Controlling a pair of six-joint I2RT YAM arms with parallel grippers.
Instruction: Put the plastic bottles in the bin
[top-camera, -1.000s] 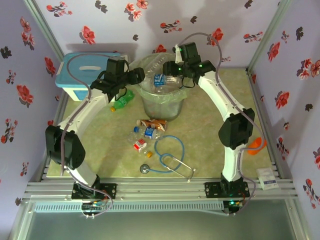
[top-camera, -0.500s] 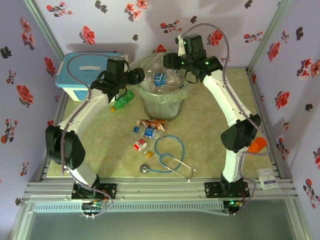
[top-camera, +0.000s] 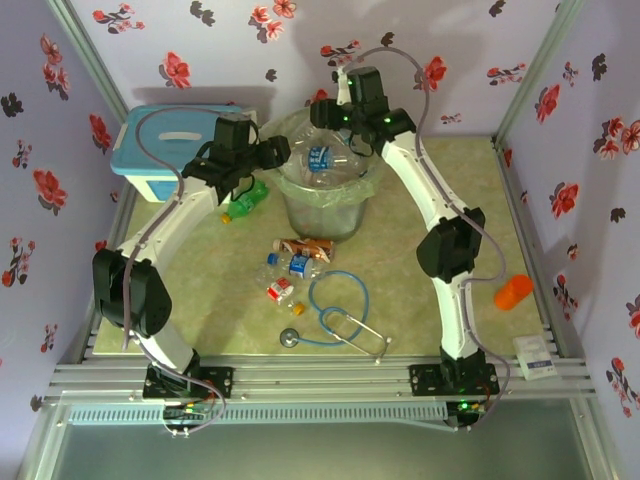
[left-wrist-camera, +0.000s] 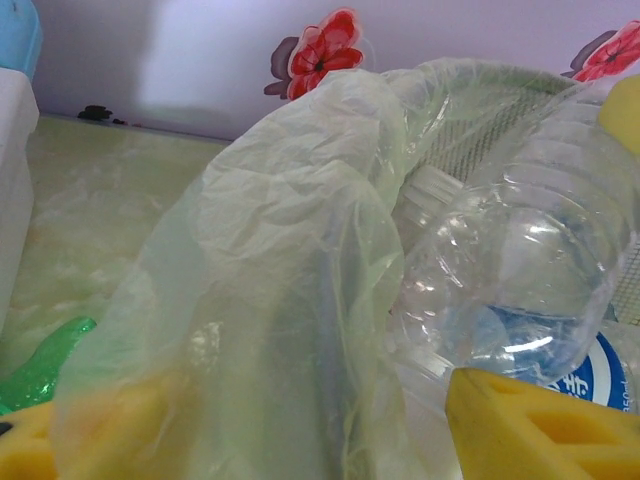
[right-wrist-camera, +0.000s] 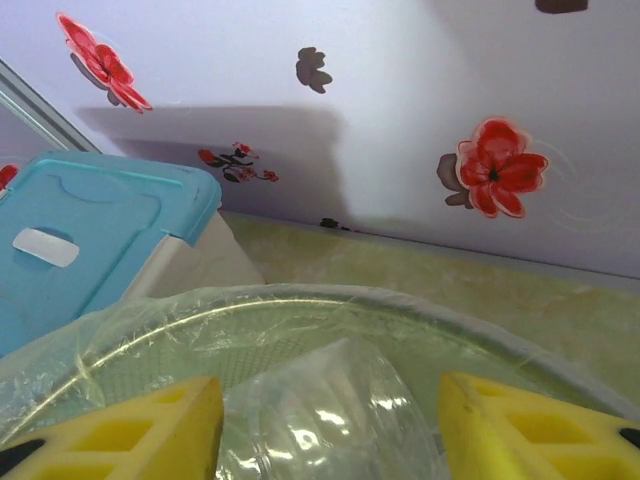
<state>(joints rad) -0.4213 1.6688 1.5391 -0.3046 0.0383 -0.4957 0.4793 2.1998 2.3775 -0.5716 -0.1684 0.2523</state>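
The grey-green bin with its clear bag liner stands at the back centre and holds several plastic bottles. My left gripper is open and straddles the bin's left rim, with liner film between its yellow fingers. Just inside lies a clear bottle with a blue label. My right gripper hangs open over the far rim; a clear bottle sits between and below its fingers. A green bottle and several small bottles lie on the table.
A white box with a light-blue lid stands left of the bin. A blue-tubed stethoscope lies in front of the loose bottles. An orange object and a small white box sit at the right edge.
My right gripper has drawn back and left from over the bin's middle to its far rim. Its elbow swung left, uncovering the orange object. The left arm has stayed put.
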